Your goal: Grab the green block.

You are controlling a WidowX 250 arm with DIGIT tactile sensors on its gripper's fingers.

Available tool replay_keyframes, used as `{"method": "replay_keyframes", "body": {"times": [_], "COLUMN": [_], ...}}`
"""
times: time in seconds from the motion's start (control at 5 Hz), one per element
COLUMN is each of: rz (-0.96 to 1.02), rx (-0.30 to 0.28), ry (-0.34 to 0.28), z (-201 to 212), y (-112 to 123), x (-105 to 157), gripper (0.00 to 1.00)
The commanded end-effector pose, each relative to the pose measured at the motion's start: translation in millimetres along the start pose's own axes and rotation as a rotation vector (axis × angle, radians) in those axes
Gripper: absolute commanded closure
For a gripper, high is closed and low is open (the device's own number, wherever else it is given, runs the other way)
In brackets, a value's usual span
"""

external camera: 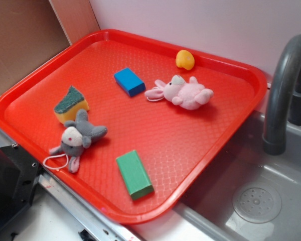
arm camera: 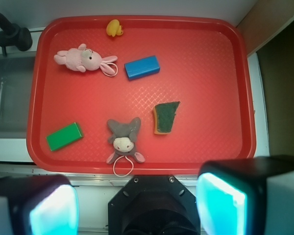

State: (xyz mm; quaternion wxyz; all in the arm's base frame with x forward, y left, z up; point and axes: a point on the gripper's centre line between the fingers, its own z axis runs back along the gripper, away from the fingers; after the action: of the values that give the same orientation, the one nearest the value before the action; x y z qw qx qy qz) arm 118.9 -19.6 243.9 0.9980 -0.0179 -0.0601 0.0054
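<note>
The green block point(external camera: 134, 174) point(arm camera: 64, 136) lies flat on the red tray point(external camera: 190, 135) point(arm camera: 201, 73), near the tray's front edge beside the sink. In the wrist view my gripper point(arm camera: 137, 205) hovers high above, over the counter just outside the tray's near rim. It is open, its two cyan pads point(arm camera: 51, 213) spread wide with nothing between them. The block is up and to the left of it. The exterior view does not show the gripper.
On the tray also lie a blue block point(external camera: 129, 81) point(arm camera: 142, 67), a yellow sponge with a dark green top point(external camera: 70, 104) point(arm camera: 165, 116), a grey plush mouse point(external camera: 78, 138) point(arm camera: 124, 137), a pink plush rabbit point(external camera: 183, 92) and a yellow duck point(external camera: 184, 59). A grey faucet point(external camera: 283, 90) and sink point(external camera: 256, 201) adjoin the tray.
</note>
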Motion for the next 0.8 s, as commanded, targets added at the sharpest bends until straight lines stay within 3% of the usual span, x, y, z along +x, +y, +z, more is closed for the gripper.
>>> {"method": "replay_keyframes", "body": {"times": [0.0,0.2,0.4,0.6], "rz": [0.000,-0.257,-0.528,-0.787], "rx": [0.000,0.042,0.134,0.185], "ry": [0.000,-0.036,0.073,0.108], "z": [0.0,-11.3,-22.6,-36.9], "y": [0.0,-40.6,-71.8,-91.9], "x": [0.0,30.2,55.0,55.0], "gripper": [0.00,0.00,0.00,0.00]}}
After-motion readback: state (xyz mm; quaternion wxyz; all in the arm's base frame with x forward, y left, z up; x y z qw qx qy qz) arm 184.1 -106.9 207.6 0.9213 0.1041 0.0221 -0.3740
